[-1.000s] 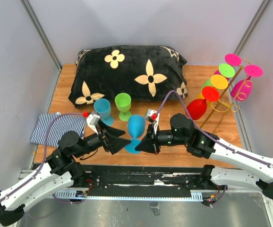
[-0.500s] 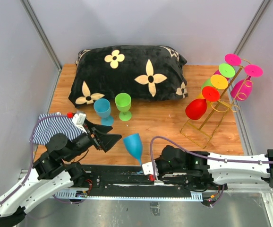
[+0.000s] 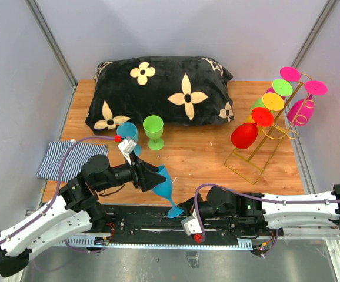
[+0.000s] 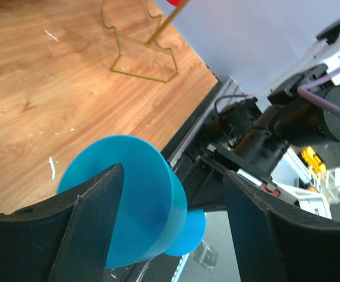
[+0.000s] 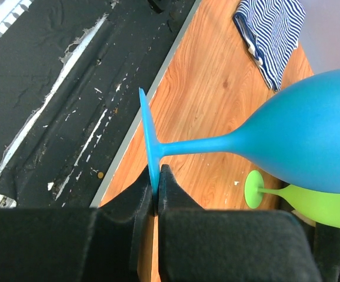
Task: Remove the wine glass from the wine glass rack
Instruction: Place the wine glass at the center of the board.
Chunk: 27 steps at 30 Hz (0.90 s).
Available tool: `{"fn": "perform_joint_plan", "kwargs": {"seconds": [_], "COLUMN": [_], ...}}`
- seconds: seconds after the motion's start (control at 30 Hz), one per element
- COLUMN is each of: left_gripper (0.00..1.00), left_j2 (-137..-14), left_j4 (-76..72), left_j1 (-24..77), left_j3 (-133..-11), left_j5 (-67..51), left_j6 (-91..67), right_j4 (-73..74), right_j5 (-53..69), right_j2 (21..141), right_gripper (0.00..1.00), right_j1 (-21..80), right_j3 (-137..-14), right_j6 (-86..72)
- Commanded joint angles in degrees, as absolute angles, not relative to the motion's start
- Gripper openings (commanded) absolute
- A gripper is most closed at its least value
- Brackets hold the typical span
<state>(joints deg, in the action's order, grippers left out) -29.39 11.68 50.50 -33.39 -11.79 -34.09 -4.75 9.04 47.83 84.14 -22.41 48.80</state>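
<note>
No text, label, brand name or number can be read anywhere in these shots, tbh.

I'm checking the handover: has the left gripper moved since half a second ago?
Yes. Against the striped cloth, the left gripper has moved right, and now straddles the bowl of the blue wine glass.
</note>
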Motion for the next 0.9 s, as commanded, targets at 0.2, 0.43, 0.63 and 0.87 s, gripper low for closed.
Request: {"fn": "perform_joint_plan", "kwargs": {"seconds": [0.2,0.43,0.63,0.87], "left_gripper": [0.47,0.02,0.01,0.00], "left_j2": [-30.8,-29.4,-29.4,-28.3], "left_j4": [6.6,7.3,9.0,15.6], "left_j1": [50.8,50.8,50.8,50.8], "left_j3": [-30.9,-31.5,-32.4,-35.5], "left_j5": [-27.0,-24.8,-22.3,-9.5], "left_j6": [-31.9,-31.1,-30.3,-29.7], "right_j4": [-4.4,-2.3,-4.6,-5.7], "right_j5": [8.0,6.7,8.0,8.9], "right_j2": [45.7,46.1,45.0,42.0], "right_gripper": [0.01,0.01,0.24,0.55], "right_j1": [84.9,84.8,84.9,84.8], "right_j3": [-21.9,-22.0,-21.4,-21.3], "right_j6": [50.0,47.8,45.4,39.8]}}
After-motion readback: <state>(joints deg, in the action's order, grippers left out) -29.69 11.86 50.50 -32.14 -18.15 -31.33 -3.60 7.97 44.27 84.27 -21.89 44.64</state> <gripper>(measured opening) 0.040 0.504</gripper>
